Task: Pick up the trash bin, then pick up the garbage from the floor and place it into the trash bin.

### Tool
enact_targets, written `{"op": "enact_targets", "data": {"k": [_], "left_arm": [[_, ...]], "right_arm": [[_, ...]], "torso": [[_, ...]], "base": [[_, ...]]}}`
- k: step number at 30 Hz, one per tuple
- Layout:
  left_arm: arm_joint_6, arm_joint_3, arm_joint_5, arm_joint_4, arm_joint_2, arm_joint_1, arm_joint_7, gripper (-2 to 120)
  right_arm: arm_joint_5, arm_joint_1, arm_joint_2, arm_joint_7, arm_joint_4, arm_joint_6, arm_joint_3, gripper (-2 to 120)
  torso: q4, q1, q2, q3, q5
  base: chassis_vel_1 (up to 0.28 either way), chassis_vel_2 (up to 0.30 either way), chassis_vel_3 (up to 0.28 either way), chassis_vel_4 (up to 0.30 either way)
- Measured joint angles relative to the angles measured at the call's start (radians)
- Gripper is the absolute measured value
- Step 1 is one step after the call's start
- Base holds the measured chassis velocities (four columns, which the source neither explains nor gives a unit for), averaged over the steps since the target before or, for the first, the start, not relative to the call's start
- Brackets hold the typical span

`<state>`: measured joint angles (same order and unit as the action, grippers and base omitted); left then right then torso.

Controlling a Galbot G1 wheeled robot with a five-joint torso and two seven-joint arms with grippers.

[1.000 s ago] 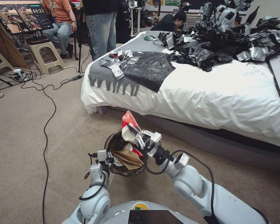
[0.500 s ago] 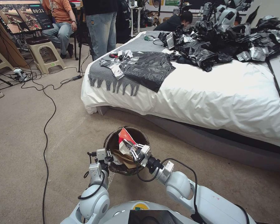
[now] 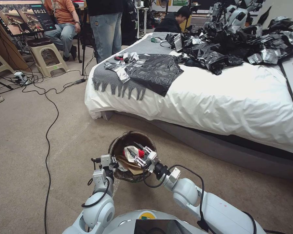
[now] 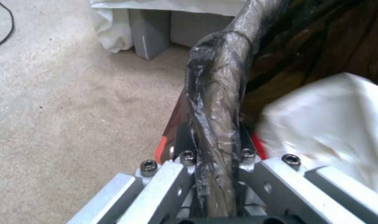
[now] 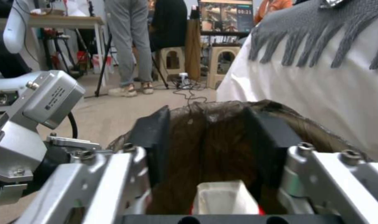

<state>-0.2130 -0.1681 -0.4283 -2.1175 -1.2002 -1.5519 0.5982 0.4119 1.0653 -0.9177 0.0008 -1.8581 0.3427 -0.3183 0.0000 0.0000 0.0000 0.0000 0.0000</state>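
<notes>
- Head view: the trash bin (image 3: 132, 156) hangs just in front of the robot, near the bed (image 3: 224, 97), its dark liner folded over the rim. The left claw (image 3: 111, 165) is clamped on the near rim and carries it. The right claw (image 3: 140, 155) is down over the bin's mouth with its jaws spread, and a red-and-white packet (image 3: 133, 152) lies between them on top of a brown paper bag (image 3: 130, 164) already inside. I'd say the drop is as good as done.
- The risk I see: the packet sits high on the pile, and if it clings to a finger it could be dragged back out over the rim when the arm lifts.
- Around it: a black cable (image 3: 48, 130) snakes over the carpet to the left, and black and silver plastic sheets (image 3: 224, 45) are heaped on the bed beside a grey fringed blanket (image 3: 117, 78). Nothing stands between the arm and the bin.
- Left wrist view: the left claw (image 4: 213, 161) pinches the liner-wrapped rim (image 4: 218, 93) tight. A thin slippery liner is a poor hold; the bin might tilt or slide. A white scrap (image 4: 330, 124) lies inside.
- Right wrist view: the right claw (image 5: 213, 146) has its dark pads (image 5: 156, 137) apart, framing the brown liner, with a pale piece low between them. The left arm's wrist (image 5: 35, 102) is close beside, so a careless withdrawal could knock it.
</notes>
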Motion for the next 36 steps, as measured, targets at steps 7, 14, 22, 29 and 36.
{"op": "enact_targets", "data": {"k": [7,14,22,29,36], "left_arm": [[0.0,-0.003,-0.003,-0.001,0.004,0.0,0.001,2],[0.001,-0.003,-0.005,-0.002,0.005,-0.001,0.002,2],[0.004,-0.007,-0.004,-0.003,0.007,-0.003,0.002,2],[0.011,-0.01,0.01,-0.003,0.005,-0.005,0.001,2],[0.012,-0.012,0.011,-0.003,0.004,-0.006,0.001,2]], "right_arm": [[0.0,0.002,-0.001,0.009,-0.008,-0.003,0.0,75],[0.019,0.016,-0.002,0.027,-0.073,-0.01,0.056,98],[0.041,0.057,0.022,0.139,-0.213,-0.068,0.185,100],[0.019,0.18,0.032,0.293,-0.295,-0.171,0.459,100],[0.009,0.233,0.019,0.322,-0.31,-0.19,0.537,100]], "torso": [[0.0,0.0,0.0,0.0,0.0],[0.0,0.0,0.0,0.0,0.0001],[0.0002,0.0,0.0,0.0,0.0002],[-0.0001,0.0,0.0,0.0,0.0001],[-0.0002,0.0,0.0,0.0,0.0003]], "base": [[0.0,0.0,0.0,0.0],[0.0,0.0,0.0,0.0],[0.0,0.0,0.0,0.0],[0.0,0.0,0.0,0.0],[0.0,0.0,0.0,0.0]]}}
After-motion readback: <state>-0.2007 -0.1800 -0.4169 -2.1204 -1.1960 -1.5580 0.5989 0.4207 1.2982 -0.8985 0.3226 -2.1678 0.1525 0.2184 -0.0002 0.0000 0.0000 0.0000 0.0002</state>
